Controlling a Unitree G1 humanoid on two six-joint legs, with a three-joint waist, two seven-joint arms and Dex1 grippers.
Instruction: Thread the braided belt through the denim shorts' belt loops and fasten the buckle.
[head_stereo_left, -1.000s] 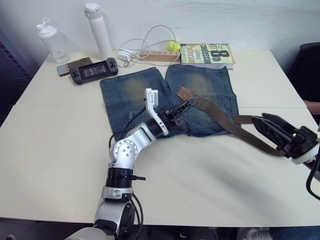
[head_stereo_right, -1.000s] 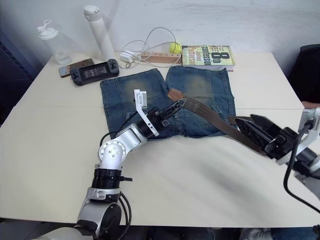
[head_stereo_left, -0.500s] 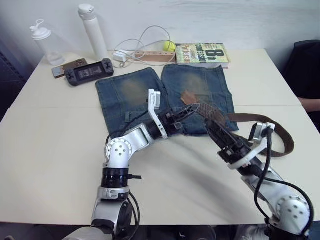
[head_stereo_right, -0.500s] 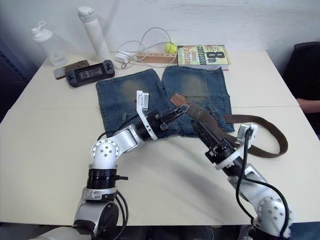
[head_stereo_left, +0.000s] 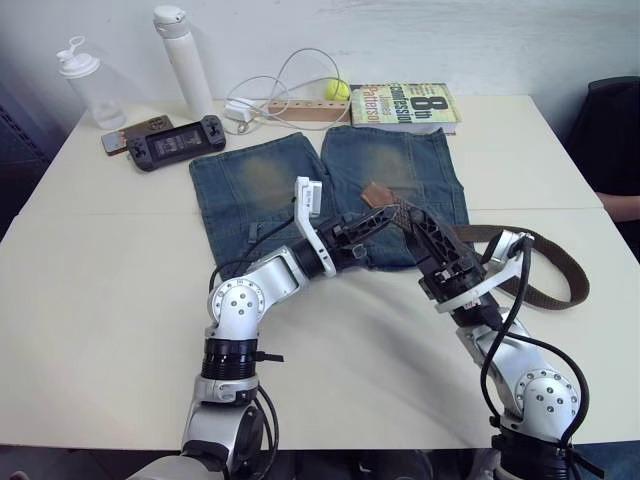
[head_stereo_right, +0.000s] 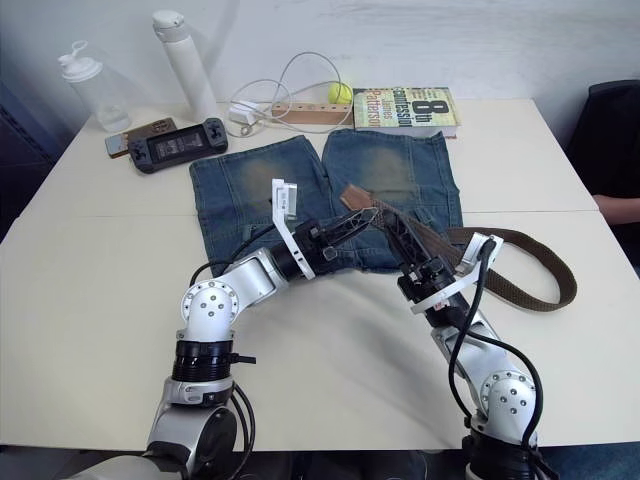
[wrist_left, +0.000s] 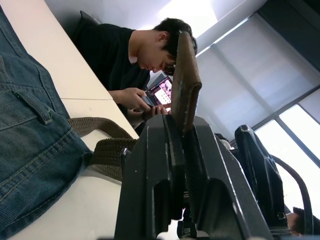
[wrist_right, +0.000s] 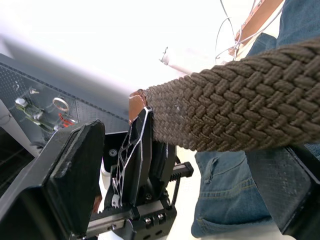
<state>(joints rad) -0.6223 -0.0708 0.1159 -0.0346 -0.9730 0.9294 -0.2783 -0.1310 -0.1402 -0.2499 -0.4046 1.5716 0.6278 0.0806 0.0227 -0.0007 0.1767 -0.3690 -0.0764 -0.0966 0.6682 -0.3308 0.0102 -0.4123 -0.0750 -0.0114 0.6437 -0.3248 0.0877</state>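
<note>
While the blue denim shorts with faded yellowish patches (head_stereo_left: 330, 190) lie flat on the pale surface (head_stereo_left: 110, 290), waistband nearest the robot, the long dark-brown braided belt (head_stereo_left: 545, 262) is held above them at its tan leather tip (head_stereo_left: 377, 192). The left pincer (head_stereo_left: 372, 216) is seen clamped on the strap just behind that tip, over the middle of the waistband; in the left wrist view the strap (wrist_left: 184, 82) stands upright between the two closed black fingers (wrist_left: 155, 165). The right pincer (head_stereo_left: 425, 228) is spread open around the belt just beside the left one, the woven strap (wrist_right: 235, 100) passing between its separated fingers (wrist_right: 70, 175). From there the belt runs over the right side of the shorts and loops back on the surface to the robot's right. A belt loop (wrist_left: 31, 106) is seen empty on the waistband. Whether the silver buckle lies in the far loop cannot be told. A book (head_stereo_left: 403, 105), a white cable (head_stereo_left: 290, 85), two bottles (head_stereo_left: 180, 55) and a handheld console (head_stereo_left: 175, 142) are placed beyond the shorts. A seated person (wrist_left: 132, 65) is seen past the surface edge.
</note>
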